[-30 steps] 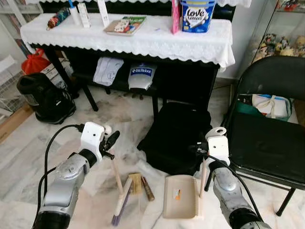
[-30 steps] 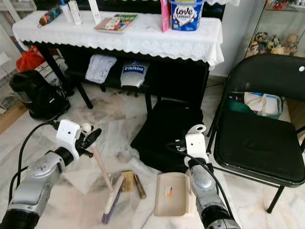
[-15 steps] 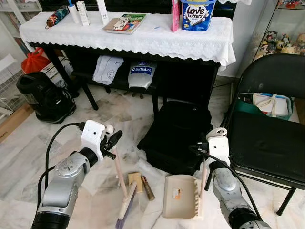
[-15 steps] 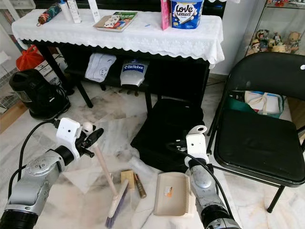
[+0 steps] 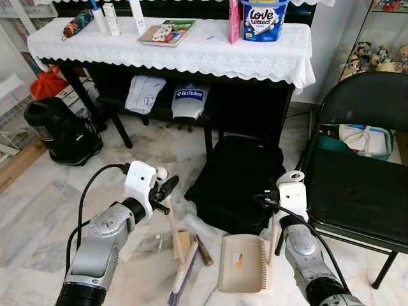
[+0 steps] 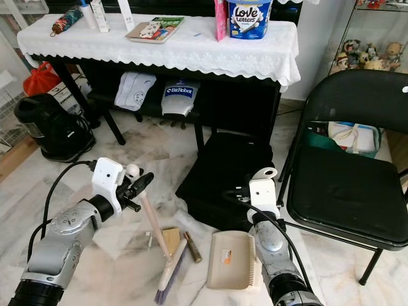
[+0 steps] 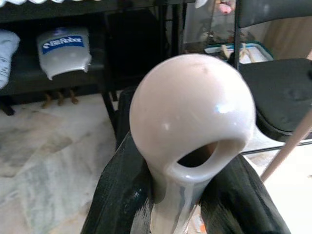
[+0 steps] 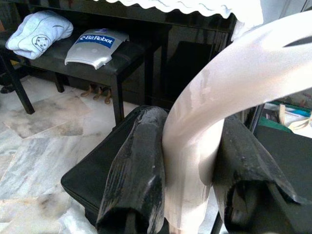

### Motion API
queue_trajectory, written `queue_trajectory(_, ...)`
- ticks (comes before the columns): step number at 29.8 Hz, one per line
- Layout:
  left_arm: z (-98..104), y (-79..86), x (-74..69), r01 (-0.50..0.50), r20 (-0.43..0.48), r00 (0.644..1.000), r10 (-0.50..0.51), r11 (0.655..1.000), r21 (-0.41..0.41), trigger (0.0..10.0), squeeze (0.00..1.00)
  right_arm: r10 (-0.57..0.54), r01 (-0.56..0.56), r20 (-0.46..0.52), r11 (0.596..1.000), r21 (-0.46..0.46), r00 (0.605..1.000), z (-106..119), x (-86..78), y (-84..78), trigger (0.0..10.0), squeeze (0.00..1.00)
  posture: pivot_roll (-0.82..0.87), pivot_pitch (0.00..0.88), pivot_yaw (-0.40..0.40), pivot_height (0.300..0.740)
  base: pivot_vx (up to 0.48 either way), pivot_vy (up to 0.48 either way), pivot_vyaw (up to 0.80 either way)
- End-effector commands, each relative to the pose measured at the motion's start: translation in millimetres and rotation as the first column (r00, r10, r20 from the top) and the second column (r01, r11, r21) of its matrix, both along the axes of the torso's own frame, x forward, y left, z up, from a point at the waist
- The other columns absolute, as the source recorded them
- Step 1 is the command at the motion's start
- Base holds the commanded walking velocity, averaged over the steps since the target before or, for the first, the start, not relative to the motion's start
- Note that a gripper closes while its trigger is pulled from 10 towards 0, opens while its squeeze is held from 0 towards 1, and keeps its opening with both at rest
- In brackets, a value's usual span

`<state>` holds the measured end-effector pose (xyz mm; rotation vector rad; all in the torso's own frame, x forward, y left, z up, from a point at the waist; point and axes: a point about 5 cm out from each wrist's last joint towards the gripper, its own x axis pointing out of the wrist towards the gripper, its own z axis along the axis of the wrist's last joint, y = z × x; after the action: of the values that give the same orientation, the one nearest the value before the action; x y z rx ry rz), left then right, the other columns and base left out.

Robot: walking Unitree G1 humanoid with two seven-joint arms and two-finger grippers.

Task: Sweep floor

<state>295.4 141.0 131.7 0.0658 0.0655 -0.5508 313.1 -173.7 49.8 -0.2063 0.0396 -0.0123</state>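
Note:
My left gripper (image 5: 167,191) is shut on the top of a small broom's beige handle (image 5: 176,233); its purple-bristled head (image 5: 182,282) rests on the marble floor. In the left wrist view the handle's looped end (image 7: 192,112) sits between both black fingers (image 7: 119,195). A tan box (image 5: 183,241) and a brown tube (image 5: 204,250) lie beside the broom head, left of the beige dustpan (image 5: 242,262). My right gripper (image 5: 275,203) is shut on the dustpan's upright handle (image 8: 204,146), with the pan flat on the floor.
A black bag (image 5: 239,182) lies on the floor just behind the dustpan. A black folding chair (image 5: 360,185) stands close on the right. A table with a white cloth (image 5: 191,54) spans the back, and a black appliance (image 5: 60,131) sits at the left.
My left gripper has carried the broom to the right, and its head has slid along the floor toward the dustpan. The right gripper and dustpan have stayed put.

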Motion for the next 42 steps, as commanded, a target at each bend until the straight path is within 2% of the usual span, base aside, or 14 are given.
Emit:
queue_trajectory(1,10.8,-7.7,-0.7,0.053,0.023,0.998,-0.052,0.998,-0.046,10.0,0.0,0.007,-0.007,0.009,1.0,0.01,1.0,1.6,1.8,3.6,10.0,0.0,0.06,0.069,0.112,0.74,0.0,0.0,0.0)
queue_trajectory(7,16.6,-17.8,-8.7,0.147,0.011,0.989,-0.147,0.984,-0.097,10.0,0.0,0.003,-0.003,0.011,1.0,0.009,1.0,3.3,3.7,2.4,10.0,0.0,0.07,0.074,0.107,0.74,0.0,0.0,0.0)
queue_trajectory(9,22.0,-21.4,-13.9,0.201,0.013,0.98,-0.201,0.97,-0.134,10.0,0.0,0.003,-0.003,0.011,1.0,0.008,1.0,3.9,4.5,1.9,10.0,0.0,0.07,0.076,0.105,0.74,0.0,0.0,0.0)
queue_trajectory(12,27.4,-20.7,-15.6,0.212,0.027,0.977,-0.211,0.968,-0.133,10.0,0.0,0.003,-0.003,0.011,1.0,0.008,1.0,4.2,4.9,1.8,10.0,0.0,0.08,0.077,0.103,0.74,0.0,0.0,0.0)
queue_trajectory(15,40.9,-7.1,-11.5,0.155,0.076,0.986,-0.149,0.984,-0.089,10.0,0.0,0.008,-0.008,0.008,1.0,0.009,1.0,3.9,5.1,3.6,10.0,0.0,0.08,0.08,0.1,0.74,0.0,0.0,0.0)
queue_trajectory(18,65.6,11.0,-9.1,0.097,0.149,0.986,-0.078,0.988,-0.121,10.0,0.0,0.013,-0.013,0.007,1.0,0.011,1.0,3.2,4.5,4.7,10.0,0.0,0.08,0.084,0.099,0.74,0.0,0.0,0.0)
queue_trajectory(22,76.1,19.0,-7.9,0.07,0.182,0.982,-0.044,0.987,-0.142,10.0,0.0,0.014,-0.014,0.006,1.0,0.011,1.0,2.9,4.3,4.6,10.0,0.0,0.08,0.087,0.098,0.74,0.0,0.0,0.0)
queue_trajectory(23,84.3,28.1,-4.2,0.015,0.228,0.974,0.017,0.991,-0.135,10.0,0.0,0.015,-0.015,0.006,1.0,0.011,1.0,2.7,4.0,4.4,10.0,0.0,0.08,0.088,0.097,0.74,0.0,0.0,0.0)
queue_trajectory(25,88.1,37.6,1.4,-0.066,0.256,0.962,0.1,0.988,-0.138,10.0,0.0,0.016,-0.016,0.005,1.0,0.011,1.0,2.5,4.0,4.4,10.0,0.0,0.08,0.088,0.097,0.74,0.0,0.0,0.0)
queue_trajectory(29,83.0,41.8,7.6,-0.148,0.29,0.942,0.169,0.985,-0.091,10.0,0.0,0.016,-0.016,0.006,1.0,0.01,1.0,2.2,3.3,3.8,10.0,0.0,0.07,0.092,0.095,0.74,0.0,0.0,0.0)
queue_trajectory(32,69.6,41.5,18.0,-0.216,0.303,0.93,0.21,0.976,-0.014,10.0,0.0,0.019,-0.019,0.008,1.0,0.008,1.0,2.0,2.6,3.7,10.0,0.0,0.06,0.1,0.094,0.74,0.0,0.0,0.0)
queue_trajectory(35,64.3,39.8,21.8,-0.232,0.293,0.93,0.224,0.973,-0.007,10.0,0.0,0.02,-0.02,0.01,1.0,0.008,1.0,1.8,1.8,3.0,10.0,0.0,0.06,0.104,0.095,0.74,0.0,0.0,0.0)
queue_trajectory(38,55.2,35.6,24.2,-0.225,0.28,0.938,0.206,0.974,0.034,10.0,0.0,0.018,-0.018,0.012,1.0,0.007,1.0,1.0,0.3,1.4,10.0,0.0,0.05,0.108,0.096,0.74,0.0,0.0,0.0)
queue_trajectory(42,41.1,24.8,27.0,-0.198,0.244,0.952,0.183,0.979,0.04,10.0,0.0,0.016,-0.016,0.01,1.0,0.004,1.0,-0.8,-2.4,-0.7,10.0,0.0,0.05,0.12,0.097,0.74,0.0,0.0,0.0)
